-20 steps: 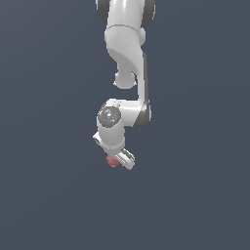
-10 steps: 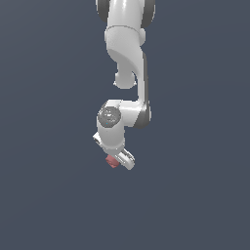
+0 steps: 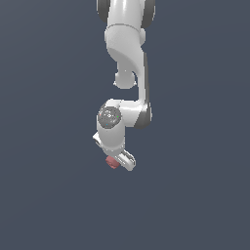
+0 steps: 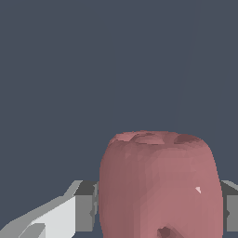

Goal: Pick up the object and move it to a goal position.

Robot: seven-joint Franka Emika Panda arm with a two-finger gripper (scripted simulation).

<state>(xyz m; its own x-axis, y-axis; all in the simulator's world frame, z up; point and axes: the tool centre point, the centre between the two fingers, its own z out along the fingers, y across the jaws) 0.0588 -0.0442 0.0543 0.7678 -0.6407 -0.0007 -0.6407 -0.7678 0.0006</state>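
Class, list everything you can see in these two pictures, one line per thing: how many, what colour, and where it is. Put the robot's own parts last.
object: one, dull red, blocky and rounded, between the gripper's fingers; in the exterior view it shows at the arm's lower tip.
background: plain dark blue-grey, all around; no table edge or goal marker can be made out.
arm: one, white, hanging down from the top edge of the exterior view.
gripper: one, white with grey fingers, closed on the object from both sides.

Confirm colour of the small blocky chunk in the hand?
Dull red chunk, darker dimples on one face; clearest in the wrist view.
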